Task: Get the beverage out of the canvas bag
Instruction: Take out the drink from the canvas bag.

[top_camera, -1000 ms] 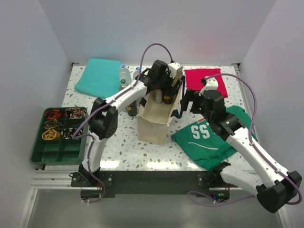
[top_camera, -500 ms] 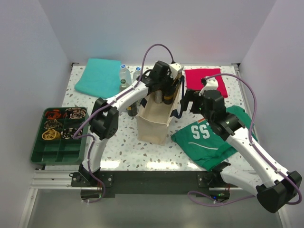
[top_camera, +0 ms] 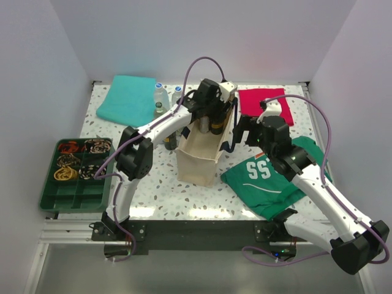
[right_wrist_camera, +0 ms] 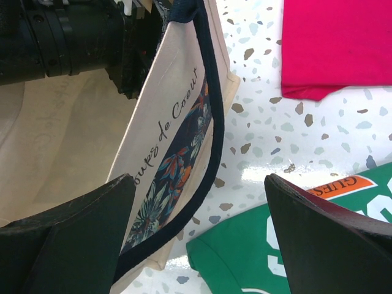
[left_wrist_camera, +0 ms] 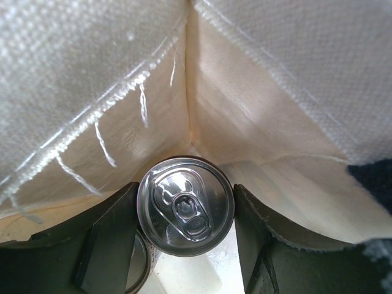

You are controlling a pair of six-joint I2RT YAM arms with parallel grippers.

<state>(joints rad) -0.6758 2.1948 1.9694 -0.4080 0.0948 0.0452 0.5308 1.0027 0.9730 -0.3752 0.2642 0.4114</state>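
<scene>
So the left fingers [left_wrist_camera: 113, 239] have just clamped the black aluminium beverage can [left_wrist_camera: 185, 205] inside the beige canvas bag [top_camera: 199, 156]. Lift-out's next I reckon; right fingers [right_wrist_camera: 324, 233] hang open.

canvas bag [left_wrist_camera: 257, 73] walls close around left gripper [left_wrist_camera: 185, 211], can [left_wrist_camera: 185, 196] filling its grip (second can [left_wrist_camera: 142, 269] beside)

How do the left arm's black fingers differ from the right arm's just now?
The left fingers reach down inside the tall beige canvas bag; the right fingers hang outside it, beside its navy-edged wall. The left fingers press both sides of a black drink can; the right fingers stand wide apart, holding nothing. Both are black two-finger pairs.
</scene>
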